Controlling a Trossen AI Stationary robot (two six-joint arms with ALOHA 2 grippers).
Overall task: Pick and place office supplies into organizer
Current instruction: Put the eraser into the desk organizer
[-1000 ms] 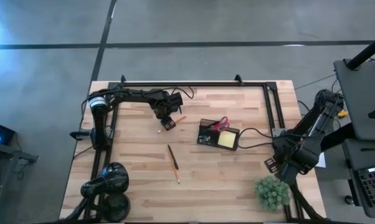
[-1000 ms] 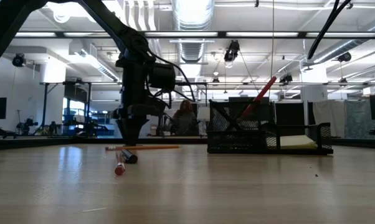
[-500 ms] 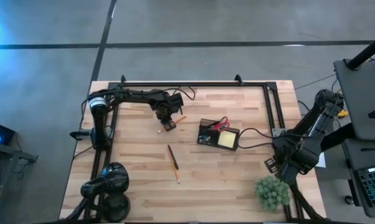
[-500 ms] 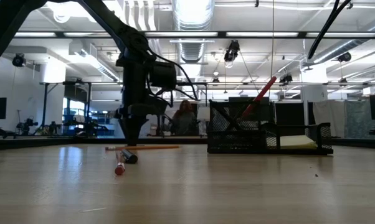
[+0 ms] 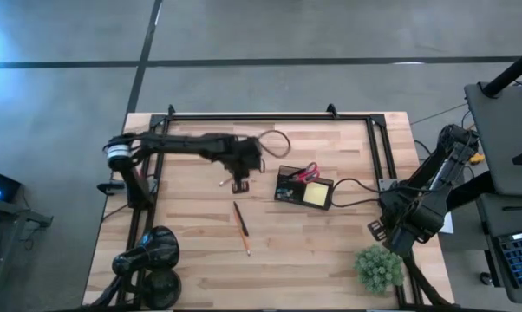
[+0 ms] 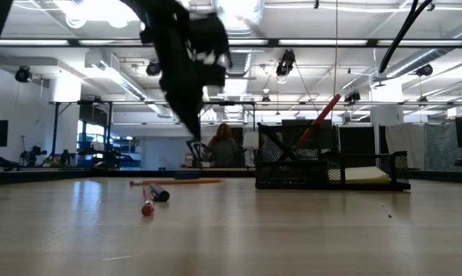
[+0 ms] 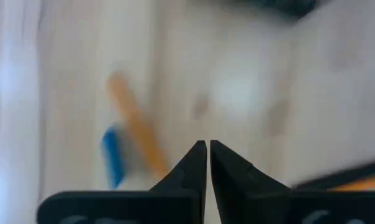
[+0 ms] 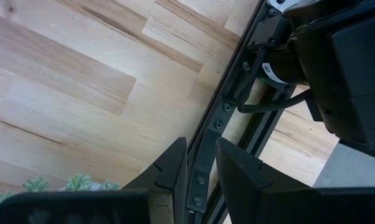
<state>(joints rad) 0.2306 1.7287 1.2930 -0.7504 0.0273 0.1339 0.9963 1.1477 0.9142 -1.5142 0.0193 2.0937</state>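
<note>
Progress: part done — scissors (image 5: 307, 171) and note pad (image 5: 316, 194) in organizer (image 5: 289, 189) | left: pencils (image 5: 242, 227) on worktop (image 5: 330, 251) | left tool (image 5: 241, 185) fingers together, empty, beside organizer | right tool (image 8: 200, 163) slightly apart, parked at edge

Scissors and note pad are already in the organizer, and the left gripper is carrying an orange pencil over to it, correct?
Not quite. The left gripper is shut on nothing in the left wrist view; the orange pencil lies on the table. Scissors and note pad are in the organizer.
</note>
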